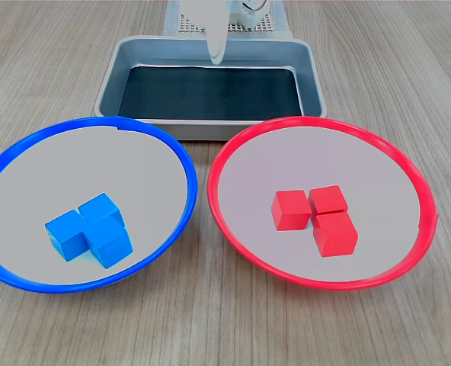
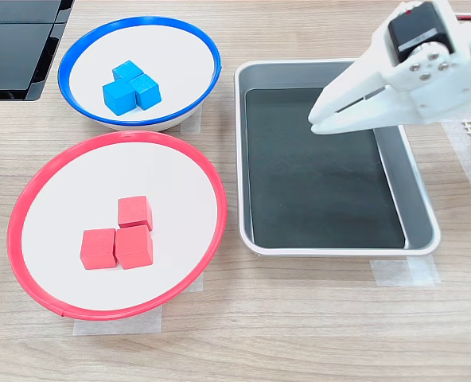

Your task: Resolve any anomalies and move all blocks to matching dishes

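Note:
Three blue blocks (image 1: 90, 227) (image 2: 130, 86) sit huddled together in the blue-rimmed dish (image 1: 27, 149) (image 2: 84, 48). In the red-rimmed dish (image 1: 378, 152) (image 2: 52, 179), three red blocks (image 1: 317, 216) (image 2: 120, 233) lie touching one another. My white gripper (image 1: 216, 55) (image 2: 317, 121) hangs above the silver tray, away from both dishes, its jaws shut with nothing between them.
The rectangular silver tray (image 1: 317, 84) (image 2: 420, 208) with a black floor holds nothing and stands behind the dishes in the first exterior view, on the second exterior view's right. A dark flat panel (image 2: 17, 48) lies at the second exterior view's top left. The table is wood-grained.

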Available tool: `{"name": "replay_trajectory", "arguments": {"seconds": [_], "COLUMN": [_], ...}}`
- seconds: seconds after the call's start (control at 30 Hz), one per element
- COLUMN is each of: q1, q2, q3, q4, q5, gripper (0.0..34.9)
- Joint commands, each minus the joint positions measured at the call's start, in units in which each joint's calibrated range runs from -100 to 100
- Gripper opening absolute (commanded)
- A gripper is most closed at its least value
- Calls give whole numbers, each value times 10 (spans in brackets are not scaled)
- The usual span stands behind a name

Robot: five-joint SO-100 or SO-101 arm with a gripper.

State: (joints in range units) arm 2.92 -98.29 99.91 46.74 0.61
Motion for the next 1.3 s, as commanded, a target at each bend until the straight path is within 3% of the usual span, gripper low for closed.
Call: {"name": "replay_trajectory", "arguments": {"seconds": [0.0,1.27], "q1": [-1,-8], "q2": [-8,-8], "q3": [1,1], "q4": [7,7], "q5": [-14,-10], "gripper": [0,3]}}
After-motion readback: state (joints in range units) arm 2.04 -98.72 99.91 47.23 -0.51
